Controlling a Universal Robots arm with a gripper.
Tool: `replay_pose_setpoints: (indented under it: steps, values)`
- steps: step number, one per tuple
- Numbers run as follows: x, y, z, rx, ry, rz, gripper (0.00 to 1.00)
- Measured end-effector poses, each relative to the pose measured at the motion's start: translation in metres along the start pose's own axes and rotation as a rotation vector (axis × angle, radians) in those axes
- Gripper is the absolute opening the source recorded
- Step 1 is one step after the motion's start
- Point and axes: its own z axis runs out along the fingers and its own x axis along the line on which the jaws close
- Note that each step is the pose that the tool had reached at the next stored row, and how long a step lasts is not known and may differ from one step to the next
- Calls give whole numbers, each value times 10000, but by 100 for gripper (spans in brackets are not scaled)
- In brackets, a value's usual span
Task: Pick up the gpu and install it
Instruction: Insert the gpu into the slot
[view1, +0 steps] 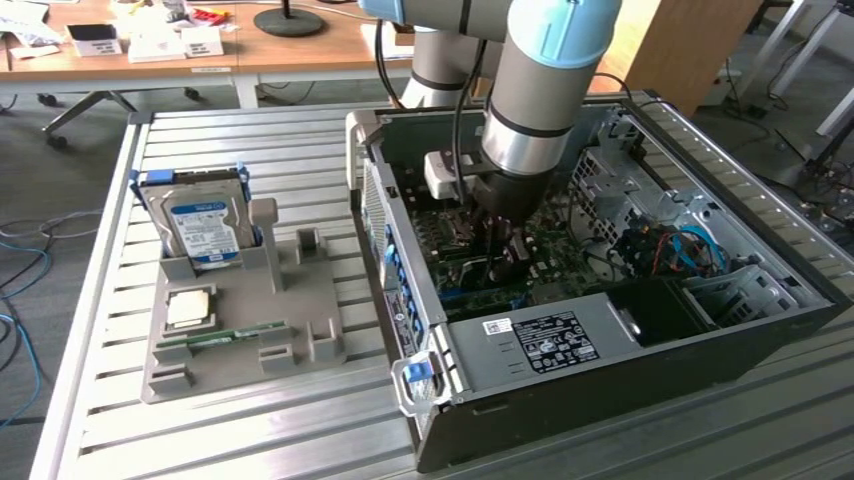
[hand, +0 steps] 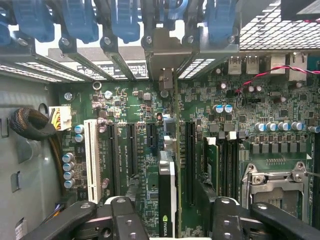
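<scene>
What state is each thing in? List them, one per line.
gpu: standing on edge in a motherboard slot, between the claw's fingers, bracket at the rear openings.
claw: open, fingers either side of the gpu, inside the case.
computer case: lying on its side, side panel off.
hard drive: upright in the grey holder.
RAM stick: standing on its long edge in the holder.
CPU socket: latch open.

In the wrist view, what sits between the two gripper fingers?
The gpu stands edge-on in the gap between the fingers, over the motherboard. The gripper looks open around it.
</scene>
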Motion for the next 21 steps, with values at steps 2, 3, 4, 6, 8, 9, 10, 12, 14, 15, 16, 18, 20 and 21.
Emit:
replay_pose_setpoints:
  steps: [2,3,4,6,8,9,10,12,14,15,16,18,20,21]
  values:
    - [0,0,-1,0,0,0,57]
    - [0,0,-10,-2,4,0,57]
    - [0,0,-22,-1,2,0,57]
    - [-1,-1,-60,0,1,0,57]
    - [-3,-1,-114,0,0,0,57]
    - [-4,-2,-150,0,0,0,57]
    - [-4,-2,-184,0,1,0,57]
    - [-6,-3,-257,0,0,-1,57]
    - [-8,-3,-320,0,0,0,57]
    - [-9,-4,-352,0,0,0,57]
    - [-9,-4,-386,0,1,0,57]
    - [-11,-5,-464,0,0,0,57]
    - [-13,-6,-541,1,0,0,57]
    - [-14,-6,-574,0,0,0,57]
